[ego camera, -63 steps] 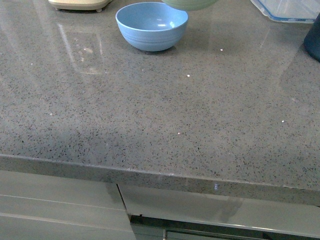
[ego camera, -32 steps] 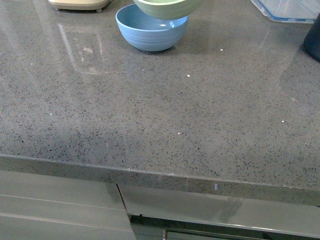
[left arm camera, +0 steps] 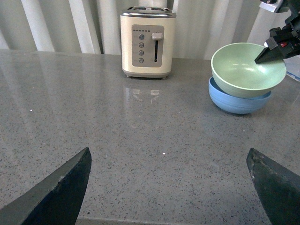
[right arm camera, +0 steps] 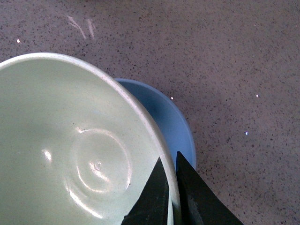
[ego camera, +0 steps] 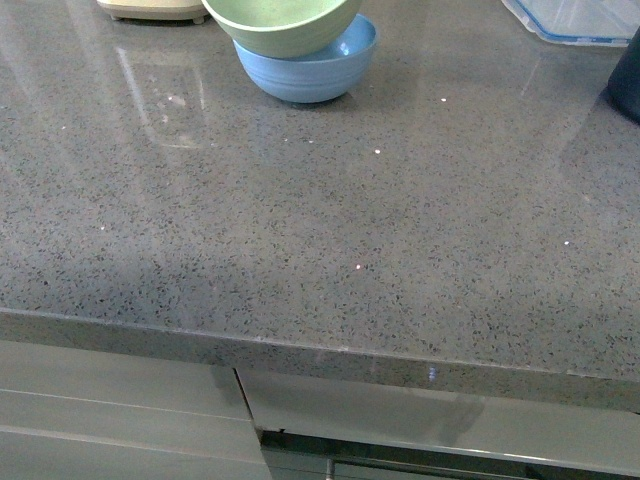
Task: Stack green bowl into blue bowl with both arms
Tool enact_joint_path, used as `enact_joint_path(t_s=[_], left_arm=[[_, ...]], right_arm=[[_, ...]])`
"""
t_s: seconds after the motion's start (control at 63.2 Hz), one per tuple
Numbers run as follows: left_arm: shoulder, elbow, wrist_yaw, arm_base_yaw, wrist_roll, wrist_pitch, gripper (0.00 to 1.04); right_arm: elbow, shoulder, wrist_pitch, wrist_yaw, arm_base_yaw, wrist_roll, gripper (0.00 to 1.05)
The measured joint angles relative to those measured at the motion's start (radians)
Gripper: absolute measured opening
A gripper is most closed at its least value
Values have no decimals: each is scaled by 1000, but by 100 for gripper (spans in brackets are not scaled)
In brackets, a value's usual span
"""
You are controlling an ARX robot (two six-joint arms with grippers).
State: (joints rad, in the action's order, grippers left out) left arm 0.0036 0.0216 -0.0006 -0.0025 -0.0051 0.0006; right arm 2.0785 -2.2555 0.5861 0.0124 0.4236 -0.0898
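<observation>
Right gripper point(right arm camera: 168, 161) clamped on green bowl point(ego camera: 285, 25) rim, 1 finger inside and 1 outside. Green bowl sits over blue bowl point(ego camera: 325, 72) at the far side of the countertop point(ego camera: 350, 220), off-centre; can't tell if fully seated. Left gripper point(left arm camera: 167, 151) spread wide, empty.

Open countertop point(ego camera: 330, 250) before blue bowl point(ego camera: 320, 75), toaster point(left arm camera: 147, 42) to its left, dark pot point(ego camera: 627, 85) right.
</observation>
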Motion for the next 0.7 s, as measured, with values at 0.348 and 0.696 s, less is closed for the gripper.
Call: enact_joint_path(t_s=[0.348, 0.696], left_arm=[[0, 0, 0, 0, 0, 0, 98], [0, 0, 0, 0, 0, 0, 98]], right_arm=[[25, -26, -8, -31, 16, 7, 17], [-38, 3, -47, -67, -23, 35, 68]])
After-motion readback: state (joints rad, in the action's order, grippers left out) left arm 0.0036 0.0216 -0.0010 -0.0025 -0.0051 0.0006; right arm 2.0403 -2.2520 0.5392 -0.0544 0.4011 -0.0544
